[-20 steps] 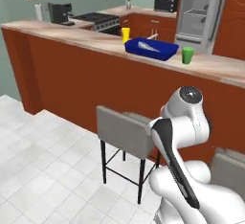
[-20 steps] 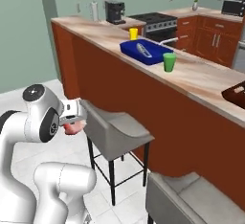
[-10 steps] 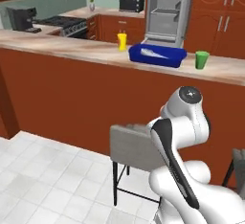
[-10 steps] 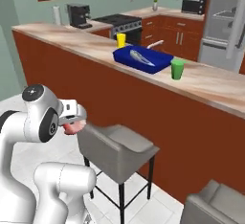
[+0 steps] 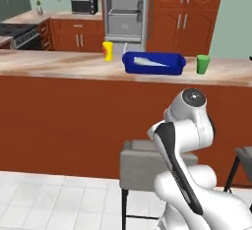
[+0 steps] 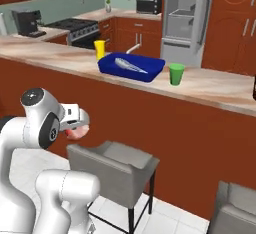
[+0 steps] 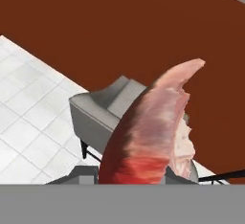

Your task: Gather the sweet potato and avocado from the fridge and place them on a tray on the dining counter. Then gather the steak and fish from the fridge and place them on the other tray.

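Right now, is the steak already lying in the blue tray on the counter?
No, the steak is held in the hand, while the blue tray holds a pale fish.

We see our pincer [image 6: 76,129] clamping the steak [image 6: 75,133] above a grey stool [image 6: 112,165]; blue tray [image 6: 131,68] holding a fish [image 6: 130,65] sits mid-bench [image 6: 215,90], green cup [image 6: 176,74] beside.
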Tool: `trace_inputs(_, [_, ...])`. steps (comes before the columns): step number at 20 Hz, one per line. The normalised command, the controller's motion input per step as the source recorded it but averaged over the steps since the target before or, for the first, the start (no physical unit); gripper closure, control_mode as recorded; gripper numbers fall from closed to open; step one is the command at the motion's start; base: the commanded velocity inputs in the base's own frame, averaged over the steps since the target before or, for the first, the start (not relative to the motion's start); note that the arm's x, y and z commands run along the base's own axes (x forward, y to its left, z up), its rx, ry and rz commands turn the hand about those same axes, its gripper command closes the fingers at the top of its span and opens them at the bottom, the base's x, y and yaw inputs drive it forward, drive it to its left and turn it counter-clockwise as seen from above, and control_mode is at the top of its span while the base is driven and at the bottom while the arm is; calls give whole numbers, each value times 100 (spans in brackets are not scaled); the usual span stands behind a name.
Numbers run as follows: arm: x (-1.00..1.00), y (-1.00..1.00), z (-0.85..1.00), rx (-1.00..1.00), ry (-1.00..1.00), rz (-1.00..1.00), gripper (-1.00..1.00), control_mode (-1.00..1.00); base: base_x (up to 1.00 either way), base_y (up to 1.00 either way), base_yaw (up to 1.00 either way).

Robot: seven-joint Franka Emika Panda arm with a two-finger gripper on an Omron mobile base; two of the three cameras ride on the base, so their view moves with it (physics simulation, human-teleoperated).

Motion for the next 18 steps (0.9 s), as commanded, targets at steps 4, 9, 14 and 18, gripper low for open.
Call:
trace_inputs(4, [0, 0, 0, 0, 0, 0, 100, 100, 63, 33, -48])
trace_inputs(9, [0, 0, 0, 0, 0, 0, 100, 100, 58, 44, -43])
trace_inputs(14, [0, 0, 0, 0, 0, 0, 100, 100, 63, 40, -29])
trace_inputs(18, [90, 24, 60, 0, -19, -12, 100, -100, 0, 0, 0])
